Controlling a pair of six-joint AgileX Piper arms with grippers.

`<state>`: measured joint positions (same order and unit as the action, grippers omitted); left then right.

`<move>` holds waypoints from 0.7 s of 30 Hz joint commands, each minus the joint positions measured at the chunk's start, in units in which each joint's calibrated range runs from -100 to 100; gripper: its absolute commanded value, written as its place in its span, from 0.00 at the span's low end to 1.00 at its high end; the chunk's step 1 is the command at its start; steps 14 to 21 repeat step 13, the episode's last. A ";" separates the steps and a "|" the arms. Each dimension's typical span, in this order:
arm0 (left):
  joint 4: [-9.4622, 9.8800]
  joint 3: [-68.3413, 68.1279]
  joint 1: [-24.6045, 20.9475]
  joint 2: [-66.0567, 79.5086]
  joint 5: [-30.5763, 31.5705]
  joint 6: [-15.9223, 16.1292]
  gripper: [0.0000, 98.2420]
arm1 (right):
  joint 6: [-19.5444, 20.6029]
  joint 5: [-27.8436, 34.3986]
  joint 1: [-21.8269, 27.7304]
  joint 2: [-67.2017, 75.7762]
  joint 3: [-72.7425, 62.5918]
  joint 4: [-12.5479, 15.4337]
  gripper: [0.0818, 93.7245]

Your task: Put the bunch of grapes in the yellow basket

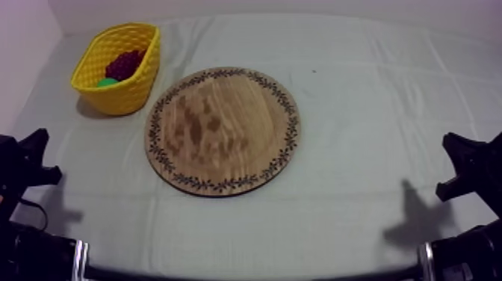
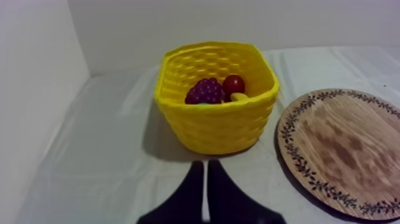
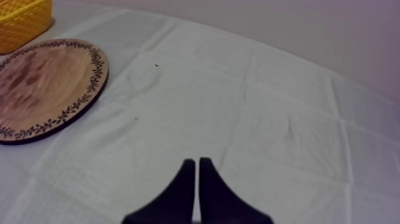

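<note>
Both grippers sit low at the near edge of the tabletop, one at each near corner, well apart from everything else. The left gripper has its two black fingers pressed together into a narrow wedge with nothing between them, aimed toward the yellow basket. The right gripper shows the same narrow, empty wedge, aimed across the bare tabletop, with the round wooden board farther off. I read that low, tucked pose as a rest position that leaves the working area free.

The bunch of grapes lies inside the basket, which stands at the far left corner of the tabletop, just beside the board's far left rim. A small red fruit rests next to the grapes, touching or nearly so, and the basket's walls keep both from rolling out. The board lies flat near the middle of the tabletop with nothing on it. Judging from that, the task looks complete: the grapes are where they belong, and neither gripper seems to have anything left to grasp.
</note>
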<state>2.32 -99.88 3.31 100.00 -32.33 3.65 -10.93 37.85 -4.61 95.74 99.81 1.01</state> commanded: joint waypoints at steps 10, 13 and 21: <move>0.00 -0.01 0.06 0.00 0.10 -0.78 0.00 | -0.01 -0.03 0.02 0.01 -0.03 -0.01 0.00; 0.00 -0.01 0.04 0.00 0.08 -0.11 0.00 | 0.00 -0.03 0.02 0.01 -0.03 -0.01 0.00; 0.00 -0.01 0.04 0.00 0.08 -0.11 0.00 | 0.00 -0.03 0.02 0.01 -0.03 -0.01 0.00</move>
